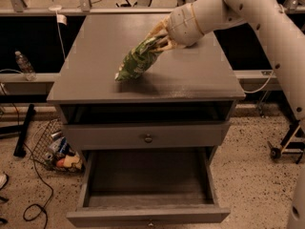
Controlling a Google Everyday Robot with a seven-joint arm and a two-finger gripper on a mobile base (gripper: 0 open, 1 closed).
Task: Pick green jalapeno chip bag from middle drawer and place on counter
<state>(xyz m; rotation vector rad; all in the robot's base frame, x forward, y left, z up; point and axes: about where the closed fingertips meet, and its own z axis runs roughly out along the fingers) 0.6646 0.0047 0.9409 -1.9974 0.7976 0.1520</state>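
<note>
The green jalapeno chip bag (pixel 137 61) hangs tilted over the counter (pixel 95 46), its lower left corner at or just above the surface. My gripper (pixel 160 38) is above the counter's middle right and is starting to open at the bag's upper right end. The middle drawer (pixel 147 178) is pulled out at the bottom of the cabinet, and its floor is bare. I cannot see the white bowl; the arm covers that part of the counter.
A closed grey drawer front with a round knob (pixel 148 138) sits above the open drawer. A wire basket of clutter (pixel 59 149) and cables lie on the floor at the left. A water bottle (pixel 24 65) stands on a ledge at the left.
</note>
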